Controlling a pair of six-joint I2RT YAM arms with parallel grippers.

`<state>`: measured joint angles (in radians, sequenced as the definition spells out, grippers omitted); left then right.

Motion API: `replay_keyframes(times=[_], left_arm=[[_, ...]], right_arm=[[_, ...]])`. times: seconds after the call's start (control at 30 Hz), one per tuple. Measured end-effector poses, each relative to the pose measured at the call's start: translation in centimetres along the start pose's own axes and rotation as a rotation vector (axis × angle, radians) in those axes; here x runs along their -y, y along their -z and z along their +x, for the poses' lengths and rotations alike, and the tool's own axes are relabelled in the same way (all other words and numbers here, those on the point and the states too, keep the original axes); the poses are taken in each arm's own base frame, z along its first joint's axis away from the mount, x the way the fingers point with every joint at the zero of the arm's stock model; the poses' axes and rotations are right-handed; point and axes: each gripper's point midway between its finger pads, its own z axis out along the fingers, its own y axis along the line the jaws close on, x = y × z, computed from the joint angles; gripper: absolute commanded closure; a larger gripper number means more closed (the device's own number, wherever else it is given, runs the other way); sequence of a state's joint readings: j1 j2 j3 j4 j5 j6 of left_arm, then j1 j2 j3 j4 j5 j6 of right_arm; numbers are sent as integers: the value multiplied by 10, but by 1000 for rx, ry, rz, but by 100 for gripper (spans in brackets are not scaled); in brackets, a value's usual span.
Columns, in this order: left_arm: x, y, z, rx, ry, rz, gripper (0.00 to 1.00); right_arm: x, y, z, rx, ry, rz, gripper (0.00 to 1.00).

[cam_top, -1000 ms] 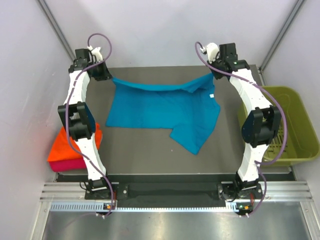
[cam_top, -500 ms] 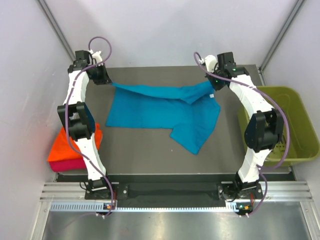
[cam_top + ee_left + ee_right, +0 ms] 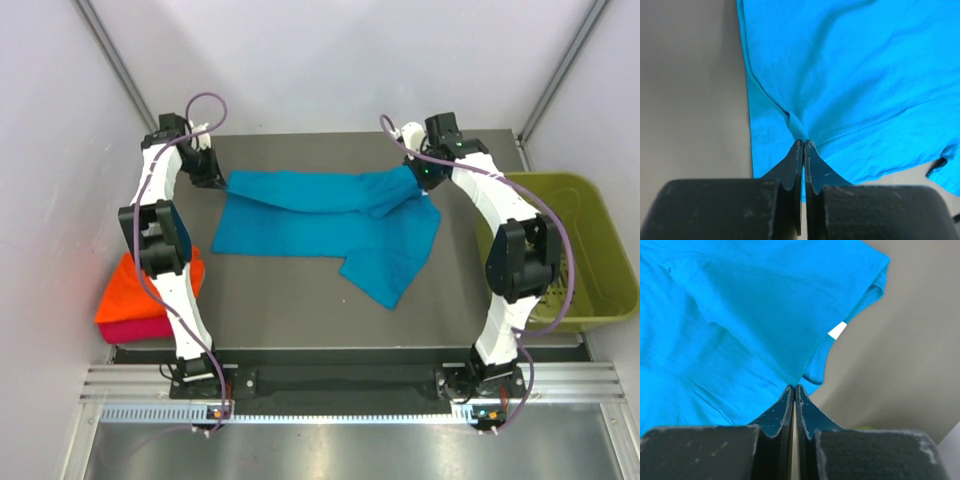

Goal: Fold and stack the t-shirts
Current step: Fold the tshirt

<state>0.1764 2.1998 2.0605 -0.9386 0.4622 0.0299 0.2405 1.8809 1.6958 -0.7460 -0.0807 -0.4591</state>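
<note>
Orange shirt [image 3: 125,295] lies on magenta shirt [image 3: 130,328] at table [image 3: 280,300] left edge. We see left gripper [image 3: 212,178] pinching teal shirt [image 3: 320,225], spread mid-table, at far-left corner. Right gripper [image 3: 425,178] pinches far-right edge near white label [image 3: 837,330]. Olive basket [image 3: 590,210] rightmost.

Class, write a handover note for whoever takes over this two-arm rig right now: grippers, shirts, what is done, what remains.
Left gripper: shut on the far left corner of the teal t-shirt.
Right gripper: shut on its far right edge, near the white neck label.
Teal t-shirt: middle of the table, far part being folded over toward the near side, the rest flat.
Done: orange t-shirt folded, lying on the folded magenta t-shirt at the table's left edge.
Left to do: finish folding the teal one, then add it to that stack.
</note>
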Motion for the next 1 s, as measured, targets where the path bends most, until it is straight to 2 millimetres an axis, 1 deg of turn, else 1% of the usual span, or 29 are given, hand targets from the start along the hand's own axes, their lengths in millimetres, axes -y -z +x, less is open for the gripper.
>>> replay_keyframes(times=[0.03,0.07,0.1,0.13,0.2,0.27,0.33,0.47,0.5,0.6,0.63,0.7,0.77,0.83,0.9,1.0], left_arm=[[-2,-2,4,-17,9,-3,99],[-3,-4,9,-33,18,-4,96],[-5,-5,12,-47,26,-7,87],[-7,-7,16,-64,33,-8,85],[-12,-8,22,-85,51,-19,80],[-18,-7,24,-90,58,-49,79],[-26,-5,22,-82,59,-85,78],[-36,-1,14,-55,53,-144,75],[-37,0,9,-41,53,-153,75],[-34,10,-14,28,52,-165,74],[-31,13,-23,59,47,-163,74],[-23,15,-35,100,31,-149,75],[-11,14,-38,108,19,-125,75],[8,6,-36,96,8,-83,76],[32,-7,-27,65,-2,-28,78],[60,-27,-10,7,-5,39,80]], right_arm=[[0,-1,1,-4,0,-2,100],[-1,-2,2,-7,-1,-3,100],[-1,-3,3,-10,-1,-4,100],[-1,-4,5,-15,-1,-5,100],[-2,-5,9,-29,-1,-2,94],[-2,-7,13,-44,-2,6,88],[-1,-7,13,-47,2,17,87],[5,-6,14,-58,6,57,71],[7,-5,14,-62,6,68,70],[13,-3,12,-63,8,96,67],[15,-2,9,-57,8,104,66],[17,1,0,-32,11,111,64],[14,3,-12,-1,20,100,61],[2,3,-22,25,42,67,60],[-19,-2,-29,42,74,6,60],[-52,-17,-34,43,109,-105,60]])
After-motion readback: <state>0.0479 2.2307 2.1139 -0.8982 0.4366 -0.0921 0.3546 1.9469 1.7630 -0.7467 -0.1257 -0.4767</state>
